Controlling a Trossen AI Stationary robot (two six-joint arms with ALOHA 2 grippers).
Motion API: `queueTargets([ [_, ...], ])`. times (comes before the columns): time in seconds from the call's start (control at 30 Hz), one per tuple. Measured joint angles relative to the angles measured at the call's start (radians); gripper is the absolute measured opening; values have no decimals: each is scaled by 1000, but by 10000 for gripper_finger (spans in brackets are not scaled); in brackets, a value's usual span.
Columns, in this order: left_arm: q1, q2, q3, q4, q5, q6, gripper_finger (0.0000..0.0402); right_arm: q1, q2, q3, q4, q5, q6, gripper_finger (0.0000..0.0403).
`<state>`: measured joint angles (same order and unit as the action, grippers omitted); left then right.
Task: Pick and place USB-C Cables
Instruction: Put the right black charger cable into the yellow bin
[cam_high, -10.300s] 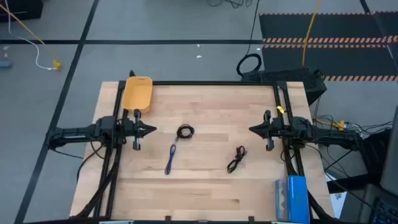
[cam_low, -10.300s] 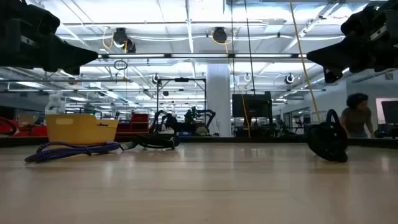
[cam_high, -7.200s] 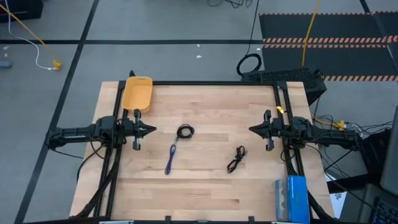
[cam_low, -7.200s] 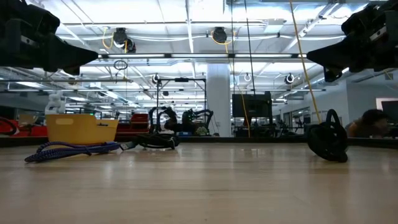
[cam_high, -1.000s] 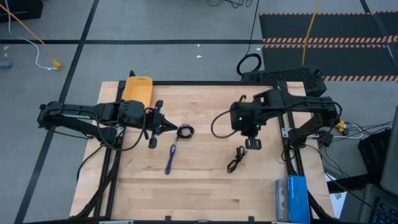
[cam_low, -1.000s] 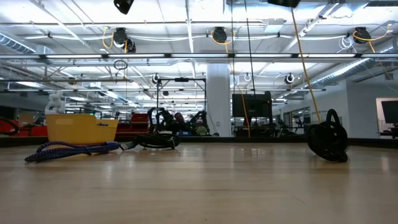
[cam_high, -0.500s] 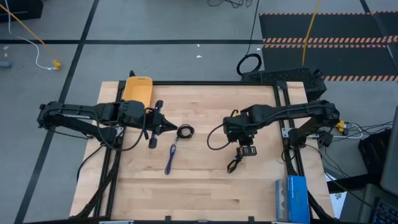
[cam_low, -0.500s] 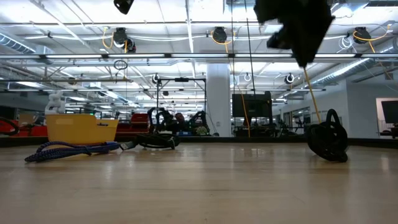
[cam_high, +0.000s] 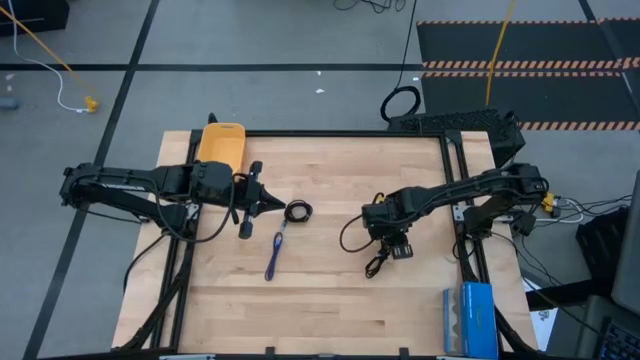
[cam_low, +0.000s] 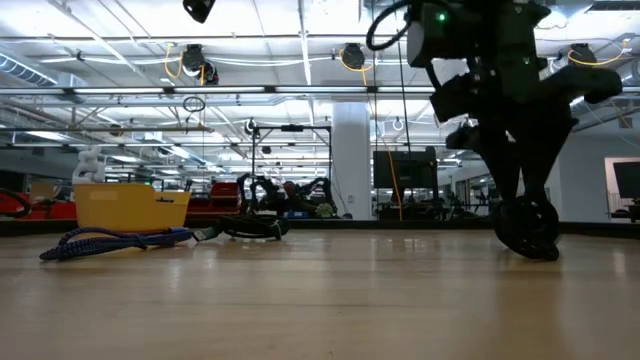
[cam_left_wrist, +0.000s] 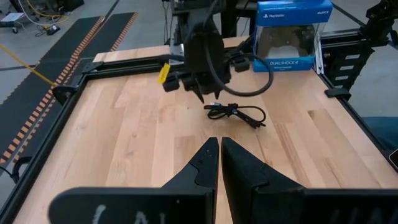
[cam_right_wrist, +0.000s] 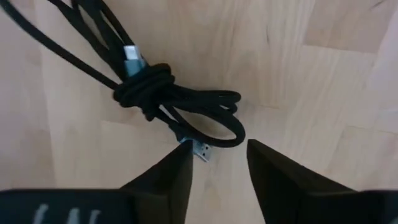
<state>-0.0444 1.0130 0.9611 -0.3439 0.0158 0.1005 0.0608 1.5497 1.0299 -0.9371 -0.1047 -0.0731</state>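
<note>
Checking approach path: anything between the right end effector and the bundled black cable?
Nothing. In the right wrist view the open right end effector hangs just over the bundled black cable, only bare table around it.

- The wooden table (cam_high: 330, 300) carries everything.
- On it lie a coiled black cable (cam_high: 298, 211), a blue-purple cable (cam_high: 276, 254), a bundled black cable (cam_high: 378, 262).
- A yellow tray (cam_high: 221, 151) and a blue box (cam_high: 470, 315) rest at the edges.

From above, we look straight down on the whole table (cam_high: 330, 300). From table height, we look level across it into the room. Our left wrist camera faces across the table; our right wrist camera is very near the loosely bundled black cable (cam_right_wrist: 168, 93), which both see.
</note>
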Motion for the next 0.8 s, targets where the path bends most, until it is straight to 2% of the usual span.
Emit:
queueTargets([
  [0.2, 0, 0, 0, 1, 0, 0, 24, 0, 0, -64, 114, 3, -1, 174],
  [0.43, 0, 0, 0, 1, 0, 0, 24, 0, 0, -126, 198, 3, -3, 170],
  [0.6, 0, 0, 0, 1, 0, 0, 24, 0, 0, -137, 216, 4, -3, 151],
  [0.8, 0, 0, 0, 1, 0, 0, 24, 0, 0, -137, 216, 55, 7, 97],
])
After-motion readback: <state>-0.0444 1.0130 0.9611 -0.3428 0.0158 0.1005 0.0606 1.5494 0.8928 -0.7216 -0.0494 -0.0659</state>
